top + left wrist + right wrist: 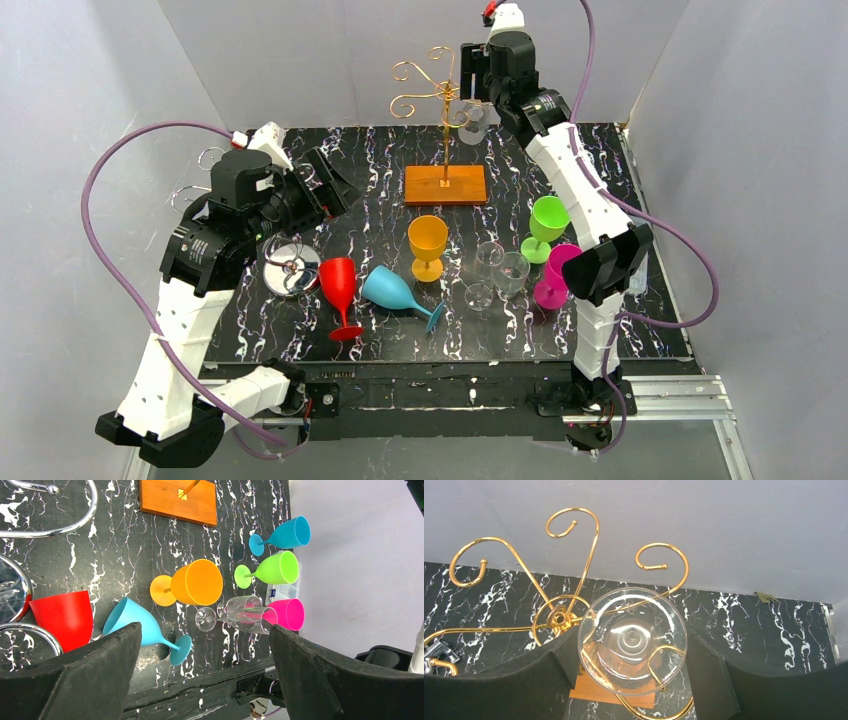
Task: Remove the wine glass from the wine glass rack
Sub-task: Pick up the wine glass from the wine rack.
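Right wrist view: right gripper (633,652) clamped on the wine glass (624,615) hanging on the wine glass rack (559,619); left gripper (202,630) spread apart.

No legible text, label or number anywhere.
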Available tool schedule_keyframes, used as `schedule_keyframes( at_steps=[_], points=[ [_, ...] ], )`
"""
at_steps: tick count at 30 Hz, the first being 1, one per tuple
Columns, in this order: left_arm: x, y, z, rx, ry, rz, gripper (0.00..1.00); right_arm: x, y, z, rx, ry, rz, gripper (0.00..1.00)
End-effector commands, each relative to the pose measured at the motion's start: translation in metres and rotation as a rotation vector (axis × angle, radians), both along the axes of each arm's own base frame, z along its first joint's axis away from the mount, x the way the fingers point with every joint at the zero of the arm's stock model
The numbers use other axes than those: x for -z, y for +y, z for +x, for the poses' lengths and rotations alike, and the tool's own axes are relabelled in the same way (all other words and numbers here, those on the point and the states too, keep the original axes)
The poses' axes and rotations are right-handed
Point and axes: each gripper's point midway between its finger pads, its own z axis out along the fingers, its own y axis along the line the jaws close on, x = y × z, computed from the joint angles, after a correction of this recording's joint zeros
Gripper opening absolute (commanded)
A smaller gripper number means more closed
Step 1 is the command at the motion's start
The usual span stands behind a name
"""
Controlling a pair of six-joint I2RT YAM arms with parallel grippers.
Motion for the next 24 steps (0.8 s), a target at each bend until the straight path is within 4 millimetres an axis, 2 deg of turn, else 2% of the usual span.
schedule_keyframes(
  at_steps=[1, 24],
  points=[
    [-0.007, 0.001, -0.001, 0.011, -0.025, 0.004, 0.98, -0.054, -0.006, 0.006, 0.042, -0.158, 0.054, 0.47],
    [-0.007, -0.003, -0.003, 0.031, -0.017, -0.003, 0.98, -0.059, -0.048, 0.008, 0.169, -0.161, 0.027, 0.47]
  ],
)
